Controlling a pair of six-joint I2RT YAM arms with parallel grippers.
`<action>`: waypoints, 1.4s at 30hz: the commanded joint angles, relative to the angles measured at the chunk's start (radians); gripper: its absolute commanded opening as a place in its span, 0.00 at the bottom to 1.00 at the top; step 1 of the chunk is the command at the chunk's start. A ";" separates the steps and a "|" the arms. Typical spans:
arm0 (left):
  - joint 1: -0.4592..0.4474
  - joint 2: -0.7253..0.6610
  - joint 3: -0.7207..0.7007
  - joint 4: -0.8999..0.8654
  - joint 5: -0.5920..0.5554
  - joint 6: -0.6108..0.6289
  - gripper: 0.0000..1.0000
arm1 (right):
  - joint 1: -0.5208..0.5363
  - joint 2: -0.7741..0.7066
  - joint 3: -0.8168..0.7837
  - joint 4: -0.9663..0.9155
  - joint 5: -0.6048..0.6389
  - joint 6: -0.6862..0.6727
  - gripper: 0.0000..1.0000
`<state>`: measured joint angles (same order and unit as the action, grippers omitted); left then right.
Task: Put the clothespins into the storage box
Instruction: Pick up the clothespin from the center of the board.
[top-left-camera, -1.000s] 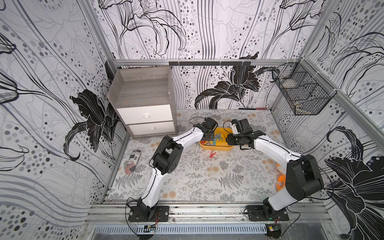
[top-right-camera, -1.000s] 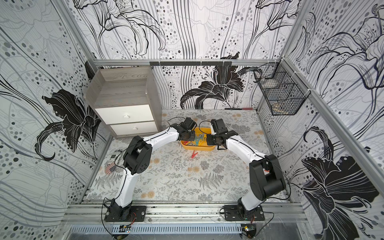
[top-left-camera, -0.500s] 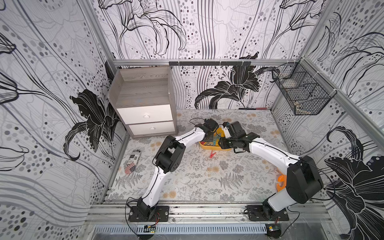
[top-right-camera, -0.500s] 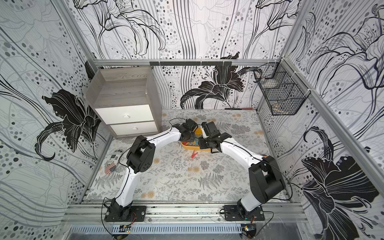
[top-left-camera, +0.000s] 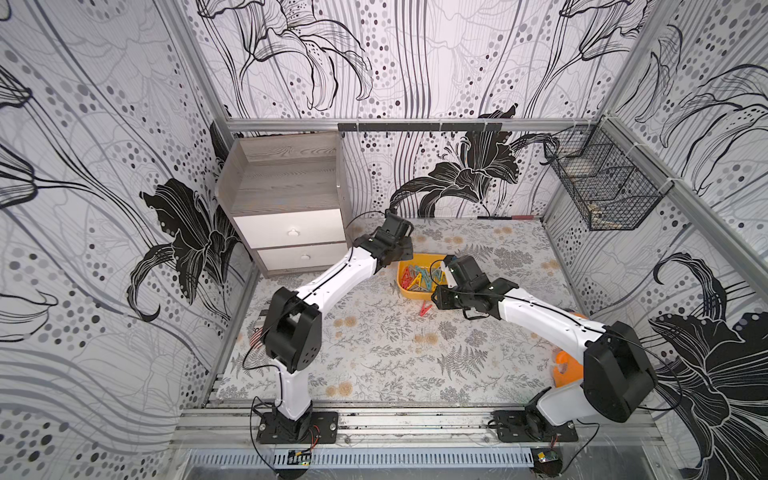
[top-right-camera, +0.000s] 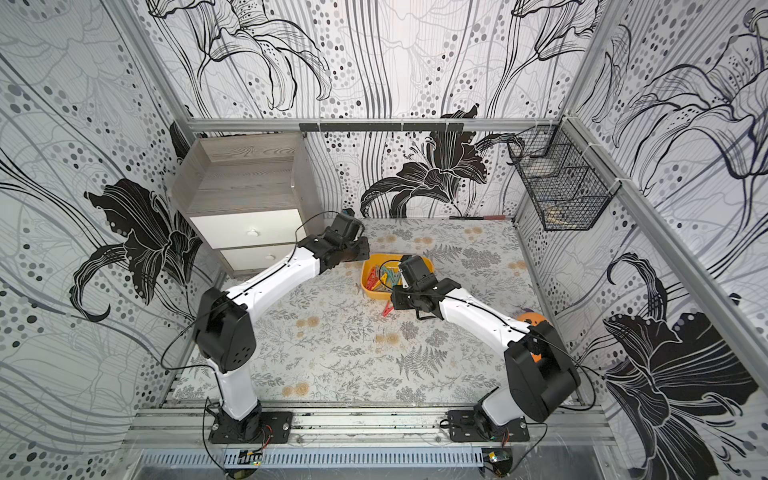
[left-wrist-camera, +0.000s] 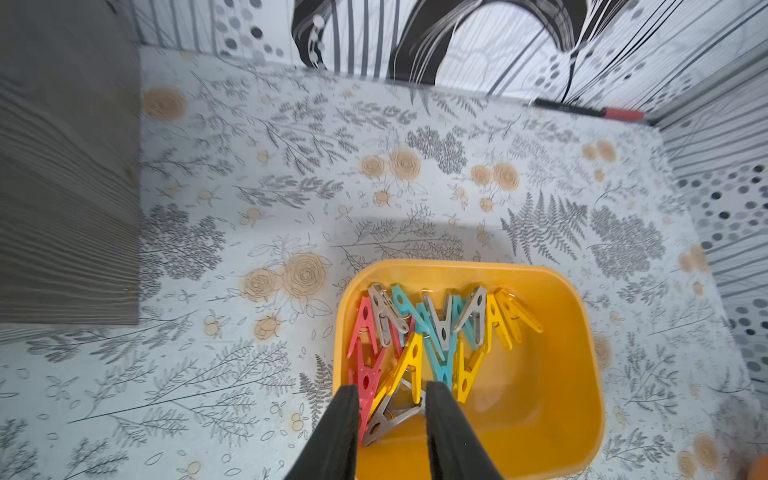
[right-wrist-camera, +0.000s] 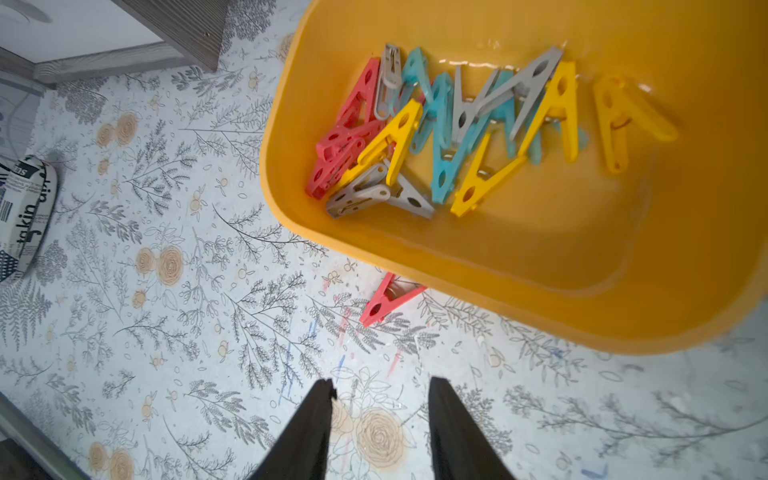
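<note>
— One stray: a red-pink, A-shaped plastic clothespin (right-wrist-camera: 388, 298) lies flat on the floral-print tabletop (right-wrist-camera: 187, 340), outside the tub. Which arm is nearer?

— The right gripper (right-wrist-camera: 382, 382). Its black fingers (right-wrist-camera: 309, 432) stand moderately apart with nothing between them, hovering over bare table. The pin sits just beyond their gap. In a top view it is at about six o'clock from the shallow yellow-orange plastic storage box (top-left-camera: 409, 293), right by the near rim.

— How does it lie?

— In the top views its long axis runs roughly seven to one o'clock, with the closed point toward seven. The spread legs point at the box and tuck in by the rolled rim; I cannot tell whether they touch it. It sits slantwise to the line between the fingers. I judge the wrist needs a twist before the jaws close across the narrow body.

— And farther back?

— Inside the box, the other clothespins (left-wrist-camera: 436, 332), in yellow, teal, grey and red-pink, are heaped toward its nine o'clock side. The left gripper (left-wrist-camera: 392, 399) hangs over that heap from about ten o'clock. Its jaws are narrowly parted and grip nothing. A grey pin (left-wrist-camera: 392, 413) lies on the box floor under the gap.
</note>
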<state>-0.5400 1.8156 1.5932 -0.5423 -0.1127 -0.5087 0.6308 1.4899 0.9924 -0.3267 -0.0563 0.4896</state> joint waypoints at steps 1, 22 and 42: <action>0.014 -0.066 -0.125 0.019 0.001 -0.021 0.34 | 0.018 0.038 -0.051 0.087 0.030 0.122 0.42; 0.031 -0.232 -0.355 0.050 -0.024 -0.027 0.34 | 0.029 0.302 -0.014 0.234 0.193 0.353 0.34; 0.048 -0.250 -0.364 0.044 -0.025 -0.014 0.34 | 0.050 0.378 0.030 0.241 0.228 0.409 0.27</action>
<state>-0.5045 1.6020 1.2388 -0.5156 -0.1200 -0.5381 0.6743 1.8320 1.0039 -0.0475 0.1329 0.8841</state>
